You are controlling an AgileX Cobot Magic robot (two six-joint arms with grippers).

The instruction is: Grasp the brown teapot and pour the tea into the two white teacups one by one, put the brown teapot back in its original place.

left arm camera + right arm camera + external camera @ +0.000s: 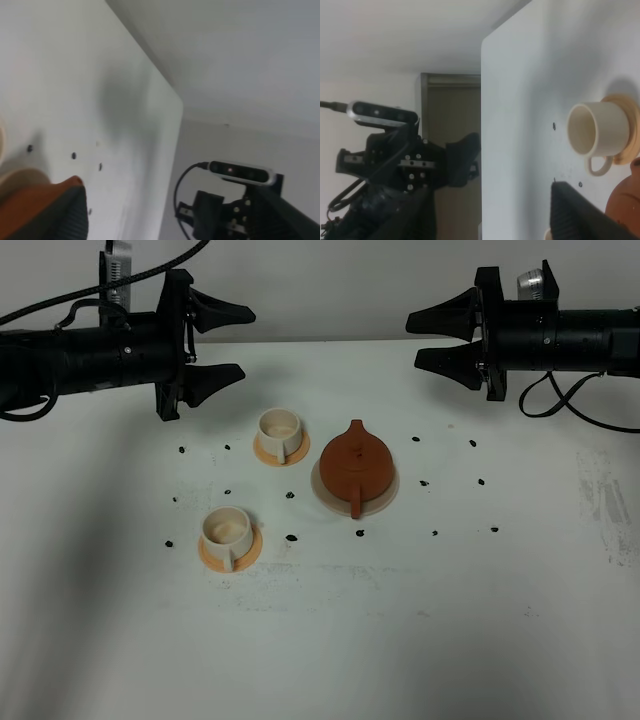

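The brown teapot point(355, 462) sits upright on the beige disc coaster point(384, 498) at mid-table, its stick handle pointing toward the front edge. Two white teacups stand on orange coasters to its left: the far cup point(279, 429) and the near cup point(227, 530). My left gripper point(245, 341) is open and empty, hovering behind and left of the far cup. My right gripper point(414, 341) is open and empty, behind and right of the teapot. The right wrist view shows one cup point(594, 132) and the teapot's edge point(626, 200). The left wrist view shows part of the teapot point(30, 207).
Small black marks point(291, 537) dot the white table point(420, 620) around the tea set. The table's far edge runs just behind both grippers. Each wrist view shows the opposite arm: the right arm point(225, 212) and the left arm point(405, 165).
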